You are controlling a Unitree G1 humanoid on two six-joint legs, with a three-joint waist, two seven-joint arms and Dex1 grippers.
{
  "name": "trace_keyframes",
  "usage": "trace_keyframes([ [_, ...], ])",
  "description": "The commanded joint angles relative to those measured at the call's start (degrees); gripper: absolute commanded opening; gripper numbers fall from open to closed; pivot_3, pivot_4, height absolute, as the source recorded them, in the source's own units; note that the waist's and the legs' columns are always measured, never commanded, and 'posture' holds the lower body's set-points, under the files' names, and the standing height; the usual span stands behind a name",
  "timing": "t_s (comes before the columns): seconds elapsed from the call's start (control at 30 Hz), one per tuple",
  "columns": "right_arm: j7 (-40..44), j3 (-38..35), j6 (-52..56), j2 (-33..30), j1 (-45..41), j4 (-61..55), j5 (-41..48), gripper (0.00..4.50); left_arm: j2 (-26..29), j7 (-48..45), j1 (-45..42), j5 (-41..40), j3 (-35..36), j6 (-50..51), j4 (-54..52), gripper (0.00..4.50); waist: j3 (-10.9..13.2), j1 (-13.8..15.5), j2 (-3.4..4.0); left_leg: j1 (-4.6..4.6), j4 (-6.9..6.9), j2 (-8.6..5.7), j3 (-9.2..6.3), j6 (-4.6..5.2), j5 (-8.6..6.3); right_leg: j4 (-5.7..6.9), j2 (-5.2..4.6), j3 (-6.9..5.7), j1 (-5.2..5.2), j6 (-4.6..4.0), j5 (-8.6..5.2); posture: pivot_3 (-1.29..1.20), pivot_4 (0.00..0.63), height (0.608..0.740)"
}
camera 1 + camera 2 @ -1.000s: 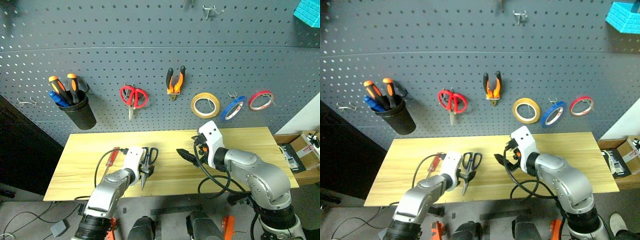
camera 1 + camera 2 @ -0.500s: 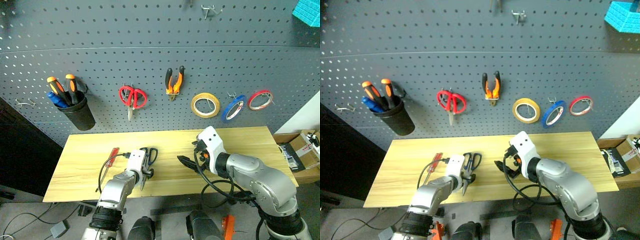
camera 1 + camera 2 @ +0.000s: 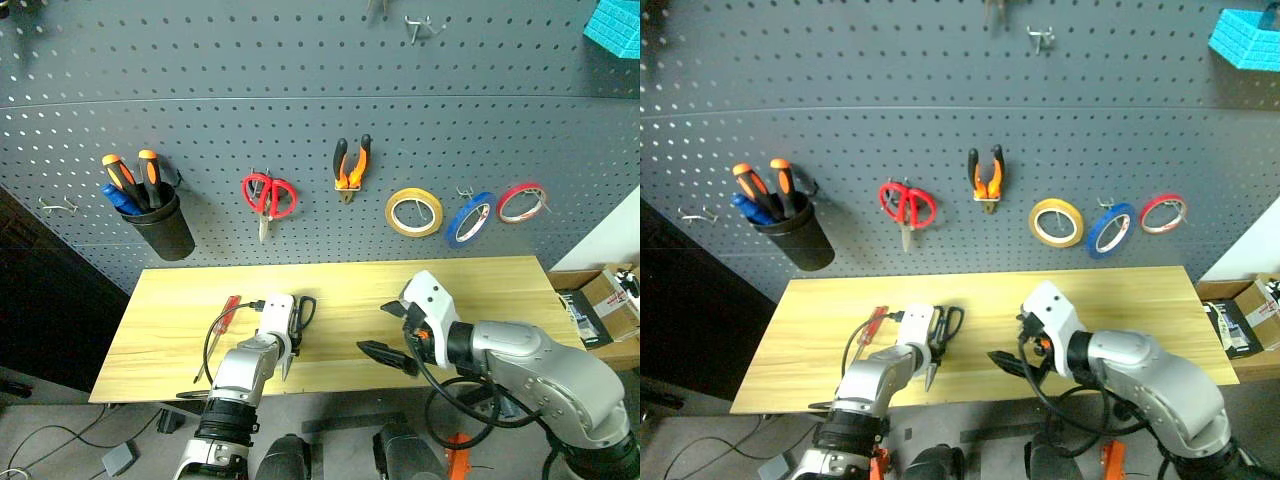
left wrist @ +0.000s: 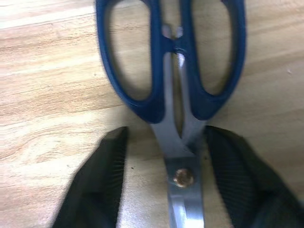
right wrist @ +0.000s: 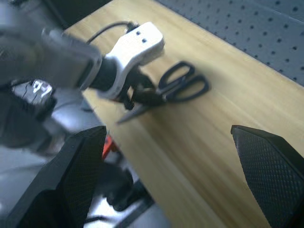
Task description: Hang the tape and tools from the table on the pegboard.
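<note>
The long scissors [image 4: 173, 80] with dark blue handles lie on the table [image 3: 480, 290] near its front left. My left gripper [image 4: 173, 190] is down over them. Its fingers [image 4: 99, 185] stand either side of the blades at the pivot, and a gap shows on one side. The red-handled screwdriver [image 3: 228, 310] lies just left of that hand. My right gripper [image 3: 375, 328] hovers wide open and empty over the table's middle front. On the pegboard [image 3: 300, 80] hang the orange-and-black pliers [image 3: 350, 165] and the blue tape [image 3: 467, 218].
Also on the board are red scissors [image 3: 268, 195], a yellow roll [image 3: 413, 212], a red roll [image 3: 522, 200], and a black cup [image 3: 165, 228] holding screwdrivers. Bare hooks [image 3: 55, 206] sit at the far left. A cardboard box [image 3: 610, 300] stands past the table's right end.
My left hand has sunk onto the scissors. My right gripper has drawn back toward the table's front edge, still open.
</note>
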Motion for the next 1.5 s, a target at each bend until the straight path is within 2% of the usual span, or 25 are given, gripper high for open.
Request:
trace_keyframes([
  [0.03, 3.52, -1.10, -4.52, -2.46, 0.08, -2.24, 1.23, 4.50, -0.04, -0.79, 0.67, 0.08, -0.13, 0.26, 0.90, 1.11, 0.00, 0.00, 0.00, 0.01, -0.01, 0.00, 0.00, 0.00, 0.00, 0.00, 0.01, 0.00, 0.00, 0.01, -0.01, -0.18, 0.184, 0.740],
  [0.1, 5.17, -1.13, -6.65, -3.78, 0.41, -2.28, 1.36, 4.50, 0.24, -1.10, 0.90, 0.09, -0.02, 0.30, 0.64, 0.71, 0.00, 0.01, 0.00, 0.02, -0.02, 0.00, 0.00, 0.00, 0.00, 0.00, 0.03, 0.00, 0.00, 0.05, -0.03, -0.18, 0.184, 0.740],
  [0.27, 8.42, -1.25, -13.71, -6.58, 1.56, -2.37, -0.19, 4.50, 3.00, -4.45, 2.63, 0.67, -1.38, -3.46, -2.85, 0.70, 0.03, -0.07, -0.04, 0.01, -0.03, 0.03, 0.02, -0.02, -0.01, -0.05, 0.04, 0.02, 0.00, 0.06, -0.03, -0.17, 0.180, 0.740],
  [0.47, 9.53, -1.98, -22.53, -8.38, 3.46, -3.02, -3.04, 4.50, 11.94, -12.41, 10.98, 0.16, -2.27, -11.62, -15.36, 0.67, 0.12, -0.41, -0.18, -0.06, -0.10, 0.15, 0.00, -0.05, -0.03, -0.13, 0.05, 0.04, -0.09, -0.08, 0.04, -0.17, 0.182, 0.740],
  [0.6, 11.41, -2.74, -28.39, -8.91, 5.61, -3.31, -3.85, 4.50, 18.45, -17.29, 19.87, 0.04, -0.07, -24.34, -23.79, 0.67, 0.19, -0.21, -0.23, -0.08, -0.13, 0.20, 0.00, -0.10, -0.06, -0.26, -0.01, 0.05, -0.08, -0.15, 0.07, -0.16, 0.182, 0.740],
  [0.7, 12.75, -4.73, -28.72, -8.89, 6.01, -2.86, -0.89, 4.50, 21.30, -20.15, 24.83, -0.05, 2.28, -36.58, -27.55, 0.66, 0.24, 0.19, -0.25, -0.12, -0.13, 0.18, 0.00, -0.10, -0.08, -0.35, -0.12, 0.05, -0.07, -0.19, 0.09, -0.15, 0.184, 0.740],
  [0.77, 13.38, -5.59, -27.93, -9.57, 5.46, -1.82, 0.05, 4.50, 21.32, -21.40, 26.15, -2.24, 4.76, -41.38, -30.39, 0.66, 0.27, 0.37, -0.20, -0.18, -0.13, 0.20, -0.06, -0.10, -0.08, -0.54, -0.36, 0.08, -0.05, -0.20, 0.10, -0.15, 0.183, 0.740],
  [0.9, 15.23, -5.89, -29.19, -11.36, 4.97, -0.17, -0.85, 4.50, 21.14, -21.01, 24.39, -2.78, 7.99, -46.97, -33.10, 0.66, 0.28, 0.95, -0.23, -0.41, -0.09, 0.20, -0.27, -0.08, -0.07, -0.79, -0.37, -0.10, -0.01, -0.21, 0.11, -0.13, 0.178, 0.740],
  [1.03, 16.12, -5.00, -30.99, -12.48, 4.39, 1.90, -2.94, 4.50, 19.91, -19.01, 19.26, -4.22, 10.91, -46.27, -32.43, 0.66, 0.28, 1.01, -0.23, -0.45, -0.10, 0.11, -0.28, -0.07, -0.08, -0.78, -0.30, -0.41, -0.02, -0.20, 0.11, -0.12, 0.172, 0.740],
  [1.23, 16.67, -3.37, -32.40, -12.65, 3.27, 3.34, -5.34, 4.50, 19.05, -20.06, 13.18, -3.14, 8.97, -47.88, -30.60, 0.66, 0.28, 1.05, -0.22, -0.56, -0.09, 0.10, -0.47, -0.07, -0.08, -0.78, -0.18, -0.69, -0.01, -0.20, 0.13, -0.12, 0.167, 0.740],
  [1.5, 15.96, -2.73, -32.16, -12.04, 1.70, 2.98, -5.54, 4.50, 18.09, -19.18, 10.29, -2.60, 8.90, -47.96, -25.39, 0.66, 0.27, 0.92, -0.22, -0.59, -0.09, 0.10, -0.55, -0.07, -0.08, -0.77, -0.18, -0.79, 0.00, -0.20, 0.13, -0.13, 0.166, 0.740],
])
